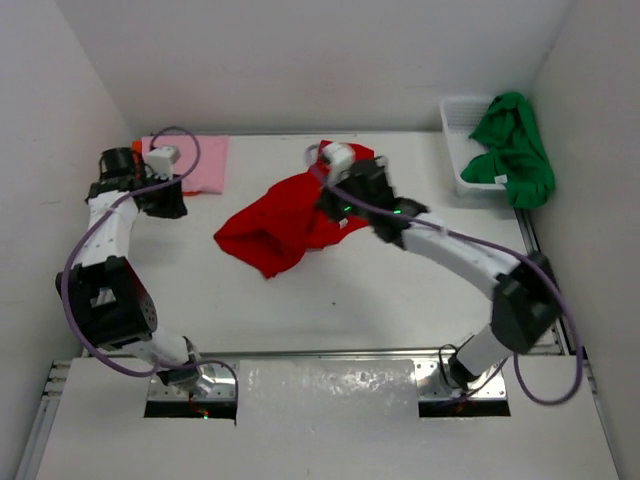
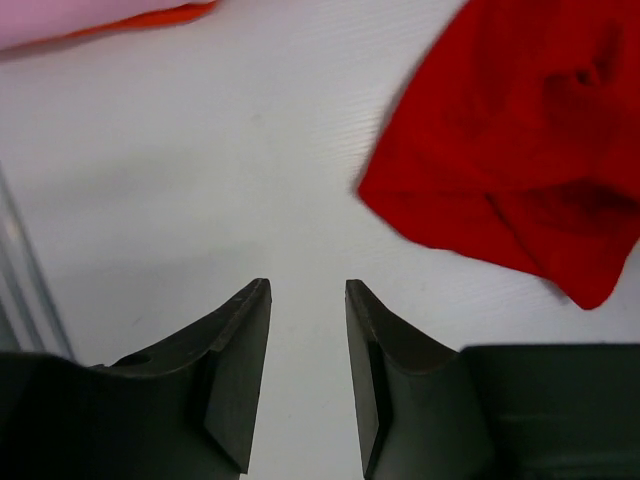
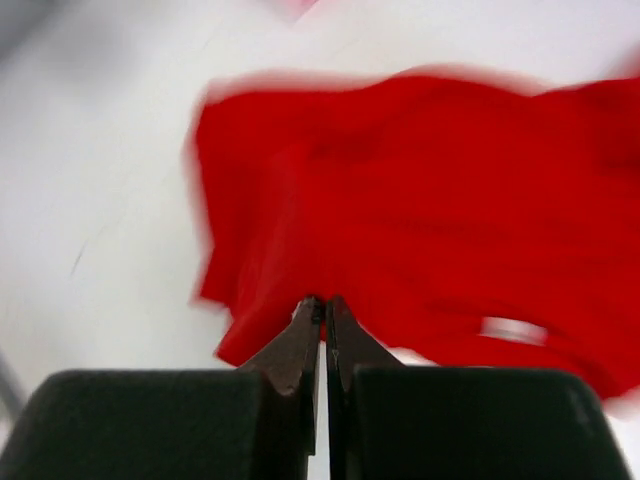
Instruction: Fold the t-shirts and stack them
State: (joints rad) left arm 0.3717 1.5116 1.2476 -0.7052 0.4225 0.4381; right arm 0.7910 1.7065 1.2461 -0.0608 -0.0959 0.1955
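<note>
A crumpled red t-shirt point(image 1: 285, 225) lies mid-table, one side drawn up toward my right gripper point(image 1: 332, 207). In the right wrist view that gripper point(image 3: 322, 305) is shut, its tips pinching the edge of the blurred red t-shirt point(image 3: 400, 200). A folded pink t-shirt point(image 1: 200, 160) rests at the back left on an orange t-shirt point(image 1: 137, 147), of which only an edge peeks out. My left gripper point(image 1: 170, 203) hovers just in front of that pile. It point(image 2: 308, 300) stands open over bare table, the red t-shirt point(image 2: 520, 140) to its upper right. A green t-shirt point(image 1: 515, 150) hangs over the basket.
A white mesh basket point(image 1: 460, 115) stands at the back right against the wall. White walls close in the table on the left, back and right. A metal rail point(image 1: 330, 353) runs along the near edge by the arm bases.
</note>
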